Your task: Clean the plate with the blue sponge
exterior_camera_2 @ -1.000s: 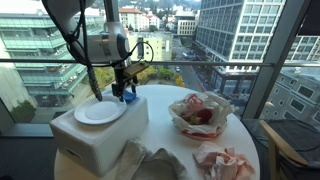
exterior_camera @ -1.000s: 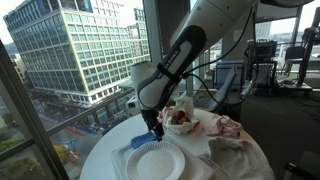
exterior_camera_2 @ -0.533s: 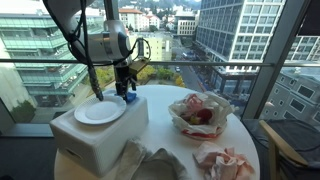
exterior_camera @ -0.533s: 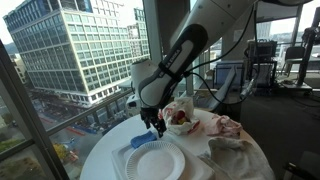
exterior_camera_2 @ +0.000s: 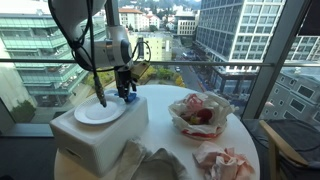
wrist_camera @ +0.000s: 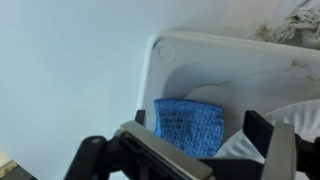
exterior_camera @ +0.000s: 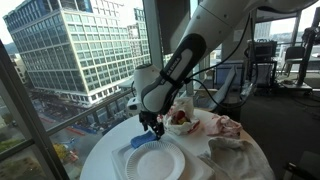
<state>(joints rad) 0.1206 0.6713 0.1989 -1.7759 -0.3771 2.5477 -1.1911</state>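
Note:
The plate (exterior_camera: 158, 161) (exterior_camera_2: 98, 112), white with a fluted rim, lies on top of a white box (exterior_camera_2: 100, 138). The blue sponge (exterior_camera: 139, 141) (exterior_camera_2: 129, 98) lies flat on the box beside the plate's edge. My gripper (exterior_camera: 150, 124) (exterior_camera_2: 125, 88) hangs just above the sponge, pointing down. In the wrist view the blue sponge (wrist_camera: 188, 125) fills the space between my open gripper (wrist_camera: 200, 120), a dark finger standing off each side of it without touching. A bit of the plate (wrist_camera: 295, 118) shows to the right of the sponge.
The box stands on a round white table (exterior_camera: 103, 153) (exterior_camera_2: 165, 98) beside a window. A red-and-white plastic bag (exterior_camera: 180, 118) (exterior_camera_2: 198, 113) sits mid-table. A pink cloth (exterior_camera: 228, 126) (exterior_camera_2: 222, 160) and a pale cloth (exterior_camera: 230, 152) (exterior_camera_2: 150, 165) lie near the table's edge.
The gripper has sunk slightly over the sponge and stayed open. The sponge and the plate have not moved.

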